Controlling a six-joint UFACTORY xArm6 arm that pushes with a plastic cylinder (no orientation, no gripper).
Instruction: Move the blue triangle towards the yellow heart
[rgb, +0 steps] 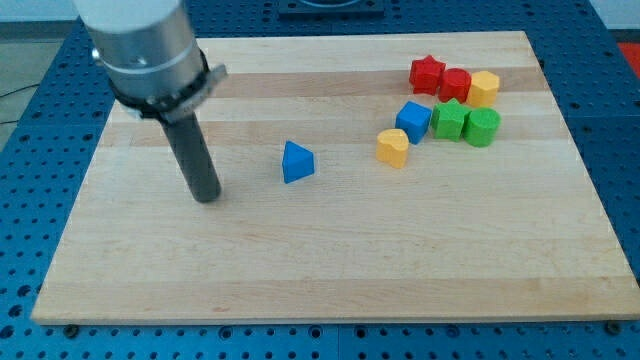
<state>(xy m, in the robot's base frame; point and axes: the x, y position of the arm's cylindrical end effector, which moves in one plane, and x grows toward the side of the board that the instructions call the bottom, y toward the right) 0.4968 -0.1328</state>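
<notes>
My tip (208, 196) rests on the counter (300, 270), well apart from the blue triangle (297, 162), on the view's left of it. There is no hand, only the bare rod, holding nothing. The yellow heart (393, 147) lies to the view's right of the triangle. I should come behind the triangle's left face, then push straight and slowly so it does not slip sideways.

We see the table (330, 260) under bright, even light from above, its pale wood free of harsh glare and the blocks casting only short, soft shadows at their bases. The picture is fairly sharp at the centre, though small and slightly soft, and the arm's grey housing (140, 40) at the view's top left looks a little blurred.
</notes>
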